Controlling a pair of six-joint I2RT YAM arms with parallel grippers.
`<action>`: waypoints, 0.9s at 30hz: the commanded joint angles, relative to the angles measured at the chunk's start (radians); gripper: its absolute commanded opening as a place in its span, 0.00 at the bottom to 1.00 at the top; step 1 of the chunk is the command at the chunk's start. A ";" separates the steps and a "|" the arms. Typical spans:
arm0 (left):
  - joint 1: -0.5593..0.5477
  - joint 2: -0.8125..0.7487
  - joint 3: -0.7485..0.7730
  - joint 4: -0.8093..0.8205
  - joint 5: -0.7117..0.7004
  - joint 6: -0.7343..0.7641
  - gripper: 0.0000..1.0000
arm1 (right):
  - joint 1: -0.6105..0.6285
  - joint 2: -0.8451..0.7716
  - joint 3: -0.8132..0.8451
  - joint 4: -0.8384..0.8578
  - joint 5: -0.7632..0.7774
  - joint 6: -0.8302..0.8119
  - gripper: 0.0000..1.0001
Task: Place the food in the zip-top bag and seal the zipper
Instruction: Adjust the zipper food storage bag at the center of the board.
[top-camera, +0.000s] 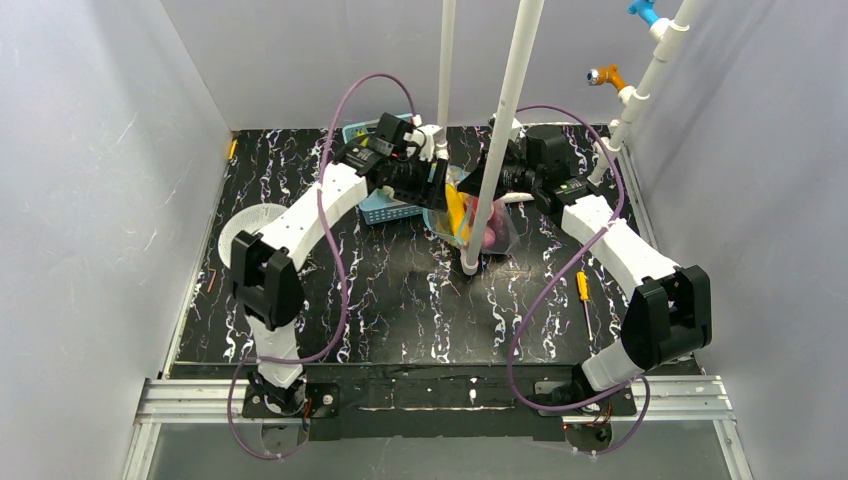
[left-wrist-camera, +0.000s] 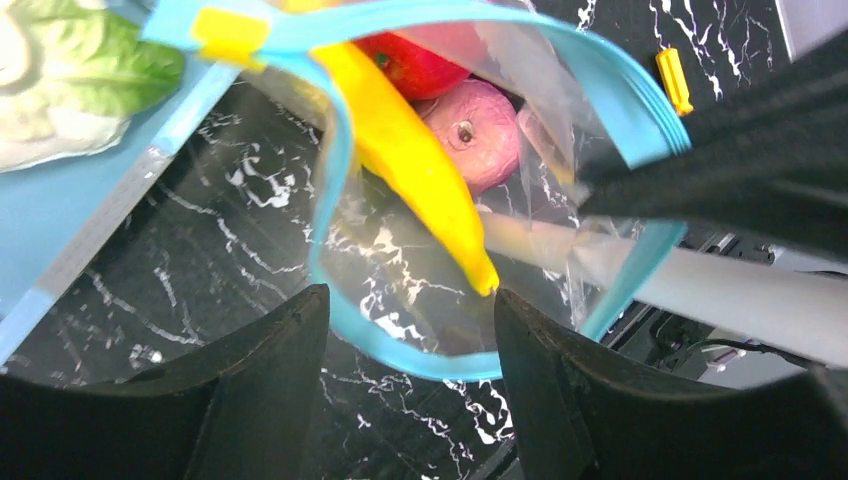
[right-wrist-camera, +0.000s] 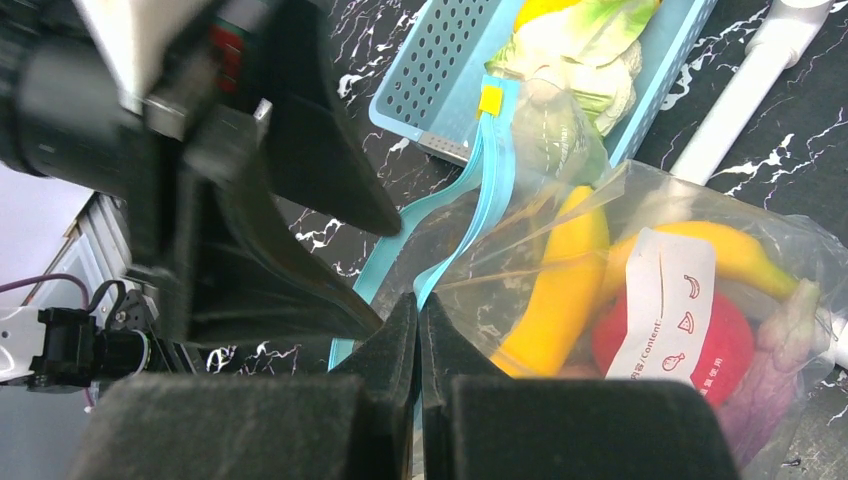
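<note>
The zip-top bag (top-camera: 497, 238) lies at the table's middle back, its mouth gaping toward my left gripper (left-wrist-camera: 410, 300). That gripper is open, and nothing sits between its fingers (left-wrist-camera: 270, 380). Just beyond its tips curves the teal zipper (left-wrist-camera: 440, 362). Inside the bag are a yellow banana (left-wrist-camera: 420, 170), a red apple (left-wrist-camera: 420, 65) and a pink-purple piece (left-wrist-camera: 480, 140). A yellow slider (right-wrist-camera: 490, 100) sits at the strip's far end. My right gripper (right-wrist-camera: 419, 310) is shut on the zipper strip (right-wrist-camera: 455, 235) at the mouth's other side. The banana (right-wrist-camera: 570, 290) and apple (right-wrist-camera: 740, 350) show through the plastic.
A light-blue mesh basket (right-wrist-camera: 450, 90) holding a white-green cabbage (right-wrist-camera: 590, 50) stands to the left of the bag. A white pole (top-camera: 500, 130) rises beside the bag, touching it. A yellow-handled screwdriver (top-camera: 583, 290) lies at the right and a pale round dish (top-camera: 250, 225) at the left.
</note>
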 joint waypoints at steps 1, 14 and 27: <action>0.010 -0.125 -0.065 0.026 -0.064 -0.028 0.60 | 0.002 0.000 0.002 0.055 -0.011 0.006 0.01; 0.014 0.021 -0.062 0.061 -0.032 -0.171 0.46 | 0.002 -0.004 0.000 0.048 0.001 0.007 0.01; 0.013 0.041 0.035 0.375 0.327 -0.445 0.00 | -0.018 -0.039 -0.015 0.030 0.194 0.050 0.01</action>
